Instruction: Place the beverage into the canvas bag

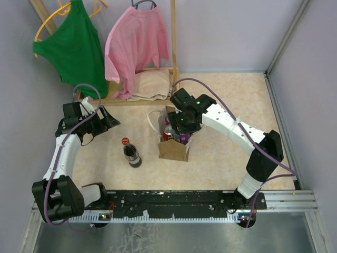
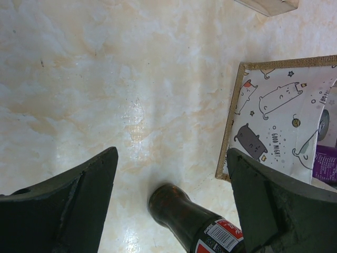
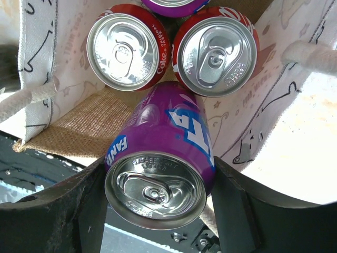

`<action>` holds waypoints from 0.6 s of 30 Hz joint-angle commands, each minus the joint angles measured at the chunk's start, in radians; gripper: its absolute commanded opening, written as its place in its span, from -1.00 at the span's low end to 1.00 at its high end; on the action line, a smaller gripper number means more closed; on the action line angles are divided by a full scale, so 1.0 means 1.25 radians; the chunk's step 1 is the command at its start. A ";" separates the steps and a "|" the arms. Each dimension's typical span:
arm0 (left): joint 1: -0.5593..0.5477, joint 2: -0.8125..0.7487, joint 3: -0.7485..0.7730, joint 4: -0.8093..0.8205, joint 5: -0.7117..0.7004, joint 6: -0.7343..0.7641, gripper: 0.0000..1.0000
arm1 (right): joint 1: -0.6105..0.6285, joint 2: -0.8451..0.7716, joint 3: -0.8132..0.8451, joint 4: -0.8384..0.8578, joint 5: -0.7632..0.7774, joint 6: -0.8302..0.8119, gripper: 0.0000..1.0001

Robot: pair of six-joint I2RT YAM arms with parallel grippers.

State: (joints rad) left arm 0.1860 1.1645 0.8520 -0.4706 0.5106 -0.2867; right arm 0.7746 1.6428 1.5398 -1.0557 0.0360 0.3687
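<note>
The tan canvas bag [image 1: 173,148] with white rope handles stands upright mid-table; its cat-print outer side shows in the left wrist view [image 2: 274,113]. My right gripper [image 3: 158,203] is shut on a purple Fanta can [image 3: 160,158] and holds it over the bag's open mouth [image 1: 180,129]. Two red cola cans [image 3: 128,46] stand inside the bag, with another purple can at the top edge. A dark cola bottle [image 1: 131,153] with a red cap stands left of the bag. My left gripper [image 2: 171,182] is open, and the bottle's base [image 2: 184,213] shows between its fingers.
A wooden clothes rack at the back holds a green top [image 1: 73,47] and a pink shirt [image 1: 138,42]. A folded beige cloth [image 1: 152,84] lies on the rack's base. A metal rail [image 1: 184,203] runs along the near edge.
</note>
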 commanded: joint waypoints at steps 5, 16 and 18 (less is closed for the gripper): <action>0.003 -0.001 0.011 0.010 0.015 0.013 0.79 | -0.005 -0.022 -0.014 0.072 -0.007 0.014 -1.00; 0.002 -0.005 0.003 0.010 0.017 0.017 0.79 | -0.003 -0.009 -0.086 0.126 -0.014 0.016 -1.00; 0.002 -0.004 0.003 0.012 0.017 0.017 0.79 | 0.000 -0.003 -0.092 0.133 -0.012 0.016 -1.00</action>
State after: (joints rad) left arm 0.1856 1.1645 0.8524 -0.4706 0.5156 -0.2806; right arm 0.7746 1.6501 1.4181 -0.9585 0.0280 0.3790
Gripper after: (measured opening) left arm 0.898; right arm 0.660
